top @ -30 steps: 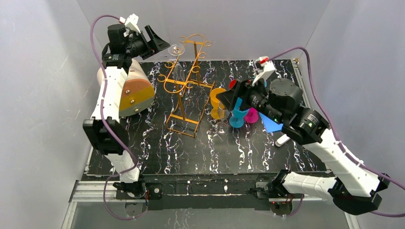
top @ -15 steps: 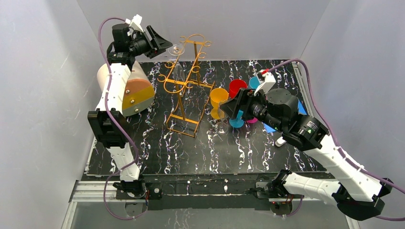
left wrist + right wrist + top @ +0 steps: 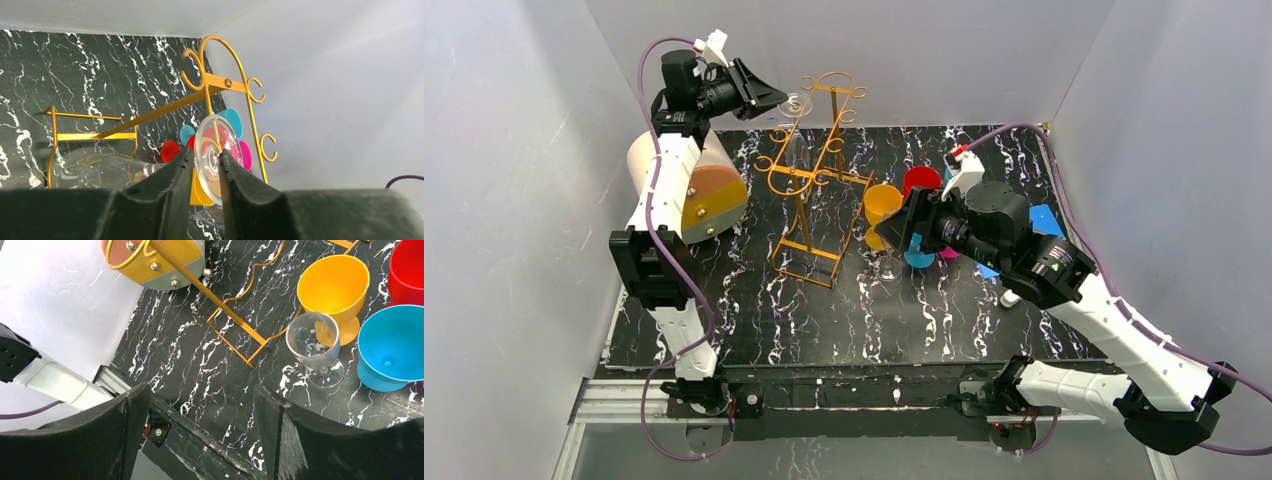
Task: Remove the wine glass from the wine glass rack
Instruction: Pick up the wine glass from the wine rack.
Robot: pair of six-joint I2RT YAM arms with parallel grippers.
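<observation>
The wine glass (image 3: 795, 104) hangs upside down from the top of the golden wire wine glass rack (image 3: 809, 180) at the back of the table. Its clear round foot (image 3: 214, 161) sits between the fingers of my left gripper (image 3: 206, 161), which is closing on the foot from both sides. The bowl (image 3: 100, 172) lies low on the left, behind the left finger. From above, my left gripper (image 3: 774, 98) reaches the rack's top from the left. My right gripper (image 3: 197, 390) is open and holds nothing; it hovers over the table's middle, right of the rack's base (image 3: 235, 325).
A second clear wine glass (image 3: 315, 342) stands on the table beside a yellow goblet (image 3: 334, 287), a blue one (image 3: 395, 340) and a red one (image 3: 407, 270). A cream-and-orange cylindrical box (image 3: 694, 185) lies left of the rack. The back wall is close behind the rack.
My left gripper's jaws have narrowed from wide apart onto the glass's foot, and it edged right. My right arm has moved down toward the goblets.
</observation>
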